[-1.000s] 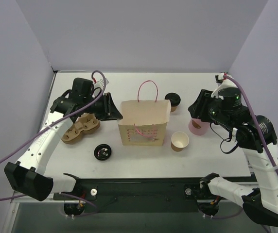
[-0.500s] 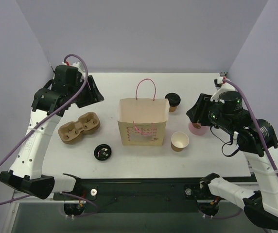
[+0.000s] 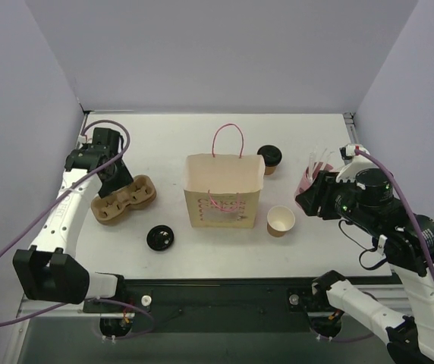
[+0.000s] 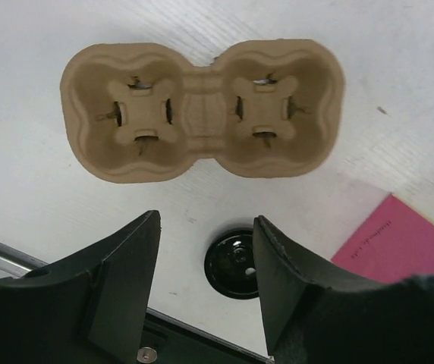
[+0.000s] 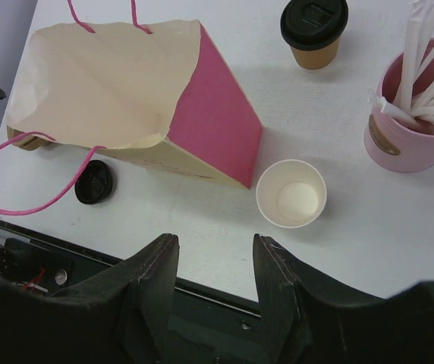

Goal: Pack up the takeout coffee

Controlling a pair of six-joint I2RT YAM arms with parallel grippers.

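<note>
On the desk (image 3: 164, 136), just beside the paper bag's (image 3: 224, 189) far right corner, the takeout coffee (image 3: 269, 158) stands upright. It lies ahead and left of the right fingers (image 5: 164, 258), the nearer pair. These and the left fingers (image 4: 137, 243) across the bag are partly open and hold nothing.

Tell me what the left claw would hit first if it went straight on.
Probably the brown moulded-pulp two-cup carrier, straight ahead of the left claw; depth is unclear, so perhaps bare white table first.

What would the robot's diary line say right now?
left gripper: partly open, near cup carrier | right gripper: partly open, empty | takeout coffee: outside bag, unpacked | bag: open
</note>
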